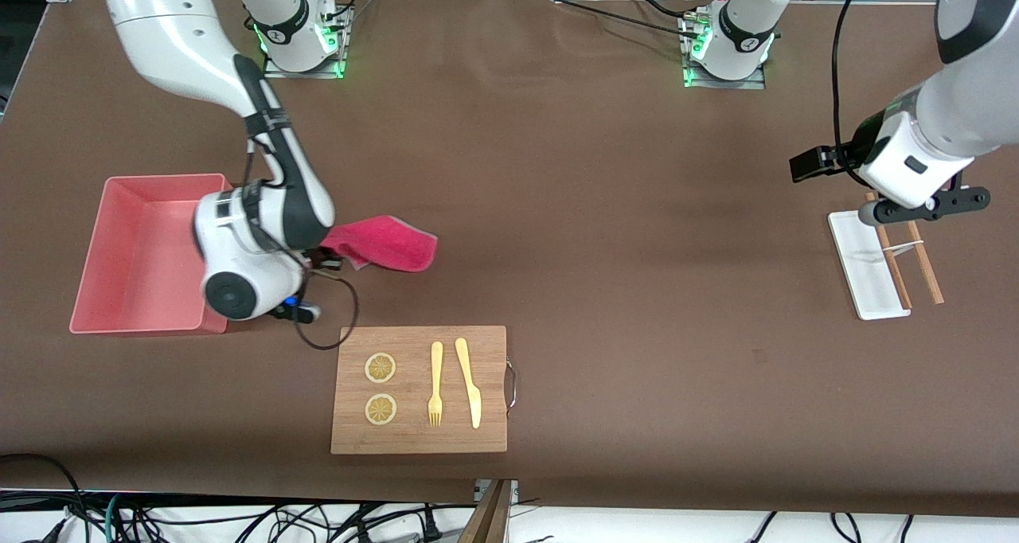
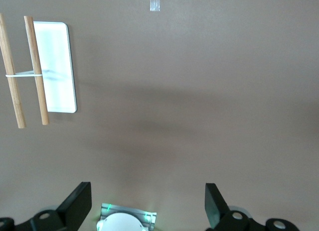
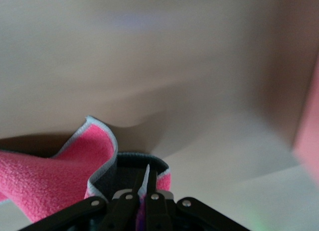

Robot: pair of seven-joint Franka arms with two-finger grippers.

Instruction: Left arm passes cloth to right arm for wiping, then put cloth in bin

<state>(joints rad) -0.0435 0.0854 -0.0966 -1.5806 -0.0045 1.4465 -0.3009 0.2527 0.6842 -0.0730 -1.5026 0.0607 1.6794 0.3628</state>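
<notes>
One cloth (image 1: 388,243) hangs pinched by its grey edge in my right gripper (image 1: 322,260), just beside the bin (image 1: 143,248) and above bare table, but was only just handed over, so I judge the wiping next and the drop after it: carry it over the bin's wall, then let go. My left gripper (image 1: 923,208) waits wide open, holding nothing, high above bare table behind the tray (image 1: 864,268). Only my right wrist view shows the fingers (image 3: 147,178) clamped on the hem; only the front view shows the whole bin.
</notes>
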